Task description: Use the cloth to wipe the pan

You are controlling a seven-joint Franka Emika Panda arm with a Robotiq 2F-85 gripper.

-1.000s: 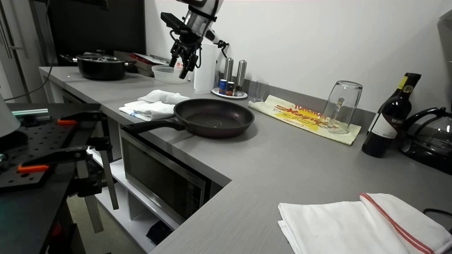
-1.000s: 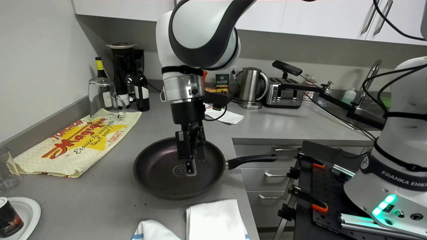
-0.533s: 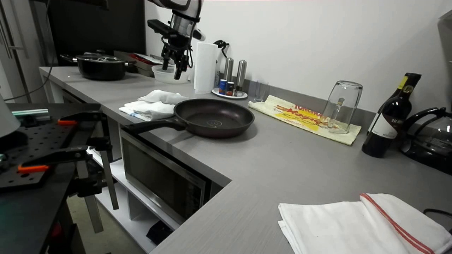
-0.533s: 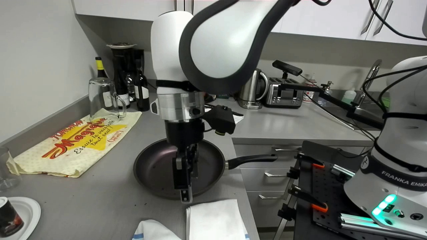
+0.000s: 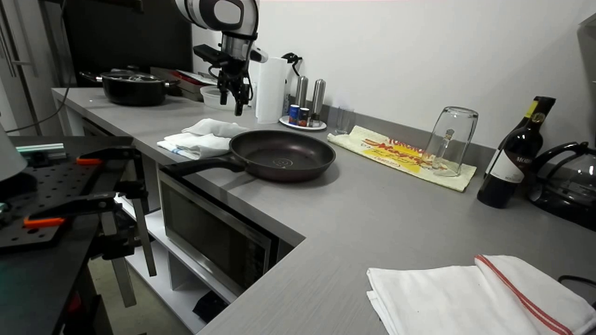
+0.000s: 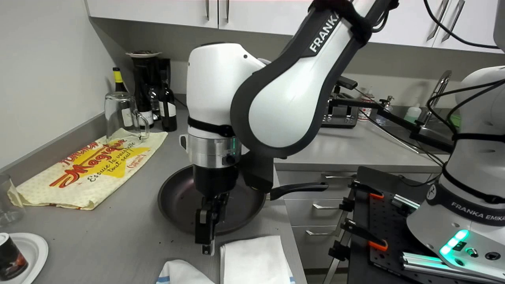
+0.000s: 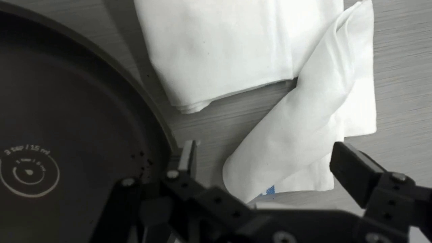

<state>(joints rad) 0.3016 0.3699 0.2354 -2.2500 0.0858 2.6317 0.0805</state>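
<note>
Cloth (image 5: 201, 138) lies on the surface (image 5: 396, 232), not picked up. Wrist view: rolled fold (image 7: 290, 135) runs from lower centre to upper right; a flat folded section (image 7: 216, 50) sits at upper centre. Can't tell if that's one cloth or two. Pan (image 7: 77, 101) fills the left of the frame, close beside it. Jaws are wide apart, holding nothing, hanging above the surface; in the wrist view they straddle the rolled fold. Reads as lining up for the grasp.

Risks, my call:
- Rim strike. The left-hand jaw in the wrist view looks right by the pan rim; going straight down could hit it or shove the pan. Height hard to judge.
- Shallow pinch. Loose layers, so stopping high probably catches only the top ply and it unrolls on lift.
- Drag. If the flat section is the same cloth, or trapped, it comes along.
- Pan skating. Handle (image 5: 205, 164) sticks out past the surface edge, left of the pan in an exterior view; nothing holds it, so hard wiping could spin it.
- Missed dirt. Dark specks (image 7: 149, 162) near the rim; a small wad may skip them.
</note>
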